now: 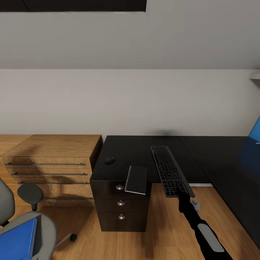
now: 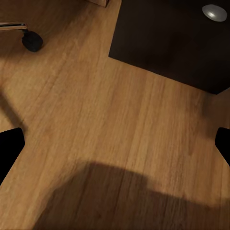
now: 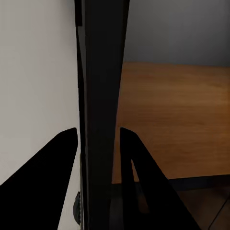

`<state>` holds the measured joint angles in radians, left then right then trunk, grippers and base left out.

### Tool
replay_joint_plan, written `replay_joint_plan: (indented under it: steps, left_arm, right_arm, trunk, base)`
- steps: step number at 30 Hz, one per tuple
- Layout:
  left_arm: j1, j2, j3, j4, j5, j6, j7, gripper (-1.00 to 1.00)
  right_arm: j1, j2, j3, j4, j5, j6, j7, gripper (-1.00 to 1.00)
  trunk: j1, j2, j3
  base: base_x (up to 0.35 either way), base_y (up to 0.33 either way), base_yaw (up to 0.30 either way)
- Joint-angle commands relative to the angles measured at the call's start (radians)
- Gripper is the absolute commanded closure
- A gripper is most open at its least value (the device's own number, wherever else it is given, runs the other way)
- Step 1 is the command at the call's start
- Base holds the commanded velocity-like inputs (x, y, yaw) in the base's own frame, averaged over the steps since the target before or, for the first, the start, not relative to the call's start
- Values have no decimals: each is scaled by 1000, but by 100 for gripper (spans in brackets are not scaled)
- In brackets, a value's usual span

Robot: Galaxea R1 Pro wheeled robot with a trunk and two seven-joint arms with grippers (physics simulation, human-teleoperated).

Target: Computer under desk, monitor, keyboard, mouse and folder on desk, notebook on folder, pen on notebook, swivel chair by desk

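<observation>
Keyboard (image 1: 169, 170) clamped in right pincer (image 1: 183, 196)

The keyboard (image 1: 169, 170) is gripped at its near end by the right gripper (image 1: 181, 198) over the desk (image 1: 216, 159). The notebook (image 1: 136, 180) overhangs at nine o'clock, the mouse (image 1: 110, 160) at ten.

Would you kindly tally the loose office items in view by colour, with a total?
Black: 2, the mouse and the notebook, both on the desk.
Dark grey: 1, the keyboard, held by the right hand.
Blue: 1, the folder on the swivel chair.
Total: 4.
</observation>
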<state>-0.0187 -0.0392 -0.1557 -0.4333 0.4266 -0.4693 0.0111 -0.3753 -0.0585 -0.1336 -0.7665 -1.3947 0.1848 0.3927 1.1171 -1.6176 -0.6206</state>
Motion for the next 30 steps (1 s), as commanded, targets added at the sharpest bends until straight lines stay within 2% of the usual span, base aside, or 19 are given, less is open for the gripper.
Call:
replay_joint_plan:
  steps: [1, 24, 30]
  left_arm:
    - [-1, 1, -8, 1, 11, -5, 1, -100]
    - [-1, 1, -8, 2, 11, -5, 1, -100]
    - [0, 1, -6, 36, 11, -5, 1, -100]
  right_arm:
    - [-1, 0, -3, 1, -10, 9, 2, 100]
    - [-1, -2, -4, -2, -10, 9, 2, 100]
    - [-1, -5, -4, -3, -10, 8, 2, 100]
  trunk:
    - [-4, 7, 2]
    - [-92, 168, 74]
    - [-115, 210, 93]
  base:
    - [0, 0, 0]
    - [0, 0, 0]
    - [0, 0, 0]
